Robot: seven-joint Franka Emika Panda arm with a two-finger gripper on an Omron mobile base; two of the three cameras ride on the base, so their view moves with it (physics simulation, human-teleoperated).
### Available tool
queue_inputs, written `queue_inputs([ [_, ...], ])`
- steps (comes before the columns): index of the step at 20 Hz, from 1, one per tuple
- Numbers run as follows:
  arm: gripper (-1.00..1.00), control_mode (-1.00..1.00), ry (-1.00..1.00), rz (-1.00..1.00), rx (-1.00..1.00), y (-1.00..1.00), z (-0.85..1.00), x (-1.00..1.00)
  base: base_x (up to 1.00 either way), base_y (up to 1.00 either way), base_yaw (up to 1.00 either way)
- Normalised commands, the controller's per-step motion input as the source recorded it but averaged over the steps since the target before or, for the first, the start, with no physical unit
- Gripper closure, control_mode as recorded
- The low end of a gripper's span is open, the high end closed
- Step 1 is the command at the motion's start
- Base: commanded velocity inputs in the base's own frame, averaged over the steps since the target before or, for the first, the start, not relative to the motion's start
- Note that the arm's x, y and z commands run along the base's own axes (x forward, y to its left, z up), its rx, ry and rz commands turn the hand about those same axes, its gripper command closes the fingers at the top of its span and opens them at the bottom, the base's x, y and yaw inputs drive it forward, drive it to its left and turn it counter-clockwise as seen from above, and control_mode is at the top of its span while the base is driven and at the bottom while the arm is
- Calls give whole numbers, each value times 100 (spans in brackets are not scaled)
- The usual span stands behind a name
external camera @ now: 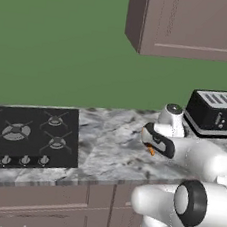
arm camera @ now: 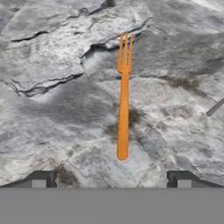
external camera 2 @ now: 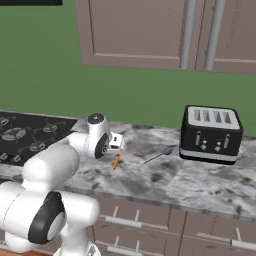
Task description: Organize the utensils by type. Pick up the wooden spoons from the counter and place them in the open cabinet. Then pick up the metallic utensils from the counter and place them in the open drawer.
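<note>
Item: orange fork (arm camera: 124, 105), all orange, three tines, slim handle. It lies flat on the marbled desk (external camera 2: 200, 185), well left of the toaster (external camera 2: 210, 133) and right of the hob (external camera: 27, 135). In the right base view it shows as a short orange sliver just below the hand.

Item: dark grey utensil (external camera 2: 157, 155), thin, lying on the desk between the fork and the toaster, apart from both. One end of it shows at the right edge of the hand view.

Item: gripper (arm camera: 111, 177), held over the fork and looking down on it. Fingers (arm camera: 43, 178) spread wide, holding nothing, one to each side of the handle's near end.

Item: upper cabinets, mauve-brown, on the green wall above the desk; the doors in view look closed.

Step in hand, as judged: reaching for the orange-handled utensil, which belongs in the cabinet.

Handling note: the handle is thin and lies flat on stone, so the fingers should come straight down astride it, near its middle rather than its tip, low enough almost to touch the desk before closing. A close across the width of the handle should keep it from rolling or skidding away.
</note>
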Motion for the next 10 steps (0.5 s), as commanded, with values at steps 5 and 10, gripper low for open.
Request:
queue_inputs([
  [5, -100, -100, 7, 0, 0, 0, -35, 66, 0, 0, 0],
  [10, -100, -100, 2, 0, 0, 0, -50, 32, 0, 0, 0],
])
